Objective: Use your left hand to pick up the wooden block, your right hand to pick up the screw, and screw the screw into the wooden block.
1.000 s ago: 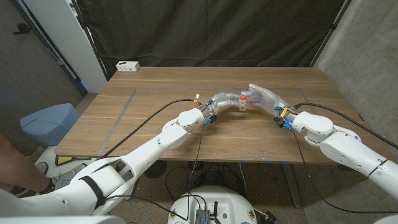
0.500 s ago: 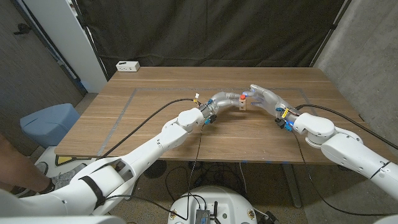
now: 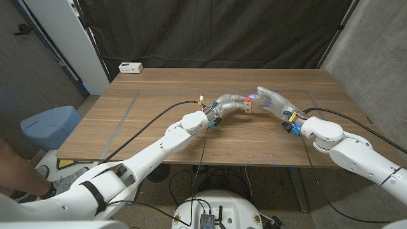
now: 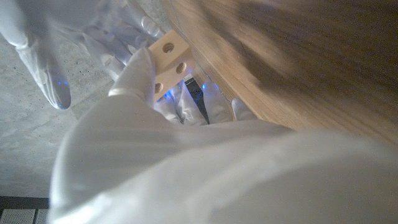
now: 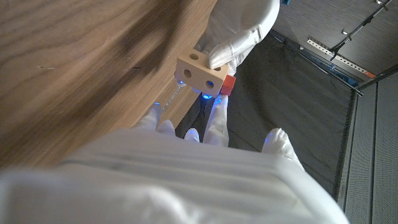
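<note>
Block (image 3: 248, 107) held above mid tabletop (image 3: 159, 114) in left hand (image 3: 230, 102), as a second ago; right hand (image 3: 270, 100), fingers partly spread, has edged slightly rightward, meeting block at red-headed screw (image 5: 229, 83); grip on screw unclear.

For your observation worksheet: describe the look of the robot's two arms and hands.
Both arms are glossy white with rounded joint housings. Black cables run along them. The left hand and right hand wear pale, whitish covers, with small blue lights glowing near the fingers.

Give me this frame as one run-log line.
left hand: holds wooden block | right hand: at block, on red-headed screw | phase: screwing in | above table
</note>
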You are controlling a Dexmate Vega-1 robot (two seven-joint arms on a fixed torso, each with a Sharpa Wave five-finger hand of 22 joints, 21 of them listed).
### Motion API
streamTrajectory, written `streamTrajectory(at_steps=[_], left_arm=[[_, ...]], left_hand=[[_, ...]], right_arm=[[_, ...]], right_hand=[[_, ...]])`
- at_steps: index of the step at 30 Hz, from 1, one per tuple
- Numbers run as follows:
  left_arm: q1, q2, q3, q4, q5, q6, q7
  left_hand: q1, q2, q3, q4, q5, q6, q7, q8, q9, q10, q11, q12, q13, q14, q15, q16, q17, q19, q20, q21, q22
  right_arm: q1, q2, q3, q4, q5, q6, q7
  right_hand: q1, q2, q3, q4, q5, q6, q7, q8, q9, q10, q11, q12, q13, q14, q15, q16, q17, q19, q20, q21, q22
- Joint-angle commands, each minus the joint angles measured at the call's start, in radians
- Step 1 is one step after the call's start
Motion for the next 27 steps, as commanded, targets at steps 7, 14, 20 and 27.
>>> streamTrajectory(at_steps=[7, 14, 20, 27], left_arm=[[0.007, 0.005, 0.001, -0.014, 0.001, 0.007, 0.002], [0.010, 0.009, 0.000, -0.022, 0.000, 0.014, 0.003], [0.011, 0.010, -0.001, -0.020, -0.002, 0.013, 0.003], [0.007, 0.006, -0.003, -0.009, -0.004, 0.009, 0.000]], left_hand=[[-0.077, 0.099, 0.077, 0.069, 0.007, 0.025, 0.019, 0.008, 0.002, 0.010, -0.002, 0.058, 0.139, 0.007, -0.049, 0.004, 0.003, 0.004, 0.001, 0.007, 0.002], [-0.078, 0.099, 0.077, 0.070, 0.007, 0.024, 0.018, 0.008, 0.002, 0.009, -0.002, 0.058, 0.139, 0.008, -0.048, 0.004, 0.003, 0.004, 0.002, 0.007, 0.002], [-0.079, 0.099, 0.077, 0.070, 0.007, 0.024, 0.018, 0.008, 0.002, 0.011, -0.001, 0.059, 0.139, 0.008, -0.049, 0.004, 0.003, 0.003, 0.002, 0.007, 0.002], [-0.079, 0.100, 0.078, 0.071, 0.007, 0.023, 0.017, 0.007, 0.002, 0.010, -0.001, 0.059, 0.139, 0.008, -0.049, 0.004, 0.003, 0.003, 0.002, 0.007, 0.002]], right_arm=[[-0.052, -0.007, 0.029, -0.036, -0.009, 0.009, -0.041], [-0.067, -0.009, 0.038, -0.047, -0.008, 0.008, -0.048], [-0.067, -0.014, 0.039, -0.050, -0.004, 0.003, -0.036], [-0.054, -0.021, 0.033, -0.049, 0.004, -0.011, -0.014]], right_hand=[[0.004, 0.010, 0.008, -0.003, 0.005, 0.046, 0.009, 0.015, 0.006, 0.032, 0.002, 0.013, 0.001, -0.039, -0.010, 0.011, 0.000, 0.017, 0.001, 0.013, 0.002], [0.006, 0.011, 0.009, -0.005, 0.005, 0.058, 0.013, 0.018, 0.007, 0.044, 0.005, 0.015, 0.001, -0.034, -0.012, 0.012, 0.000, 0.021, 0.000, 0.013, 0.002], [0.008, 0.011, 0.010, -0.006, 0.005, 0.073, 0.015, 0.023, 0.007, 0.052, 0.003, 0.015, 0.001, -0.031, -0.011, 0.011, -0.001, 0.024, 0.001, 0.013, 0.002], [0.010, 0.010, 0.010, -0.007, 0.005, 0.079, 0.018, 0.023, 0.007, 0.058, 0.002, 0.014, 0.001, -0.029, -0.011, 0.011, -0.001, 0.025, 0.001, 0.013, 0.002]])
